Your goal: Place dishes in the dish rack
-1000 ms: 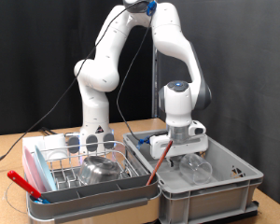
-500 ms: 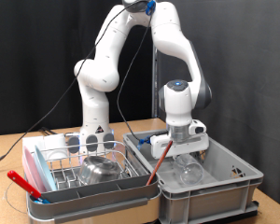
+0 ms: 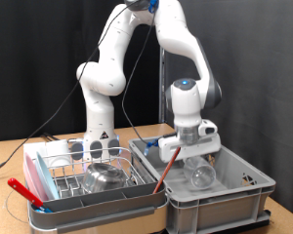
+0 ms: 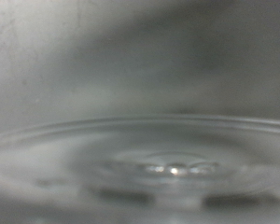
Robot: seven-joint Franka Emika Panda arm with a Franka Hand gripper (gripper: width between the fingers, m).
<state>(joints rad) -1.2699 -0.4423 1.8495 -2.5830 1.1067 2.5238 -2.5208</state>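
My gripper hangs inside the grey crate at the exterior view's right. It is shut on a clear glass cup, which sits just below the hand, on the crate floor. The wrist view is filled by the blurred rim and wall of this glass cup; the fingers do not show there. The dish rack, a wire grid on a grey tray, stands at the exterior view's left. A shiny steel bowl rests in it.
A red-handled tool stands in the rack's left front corner, leaning out over the table. A thin red stick stands in the rack's right front corner, leaning toward the crate. The robot's white base stands behind the rack.
The hand has shifted a little inside the crate and closed on the glass cup. The rack and bowl have not moved.
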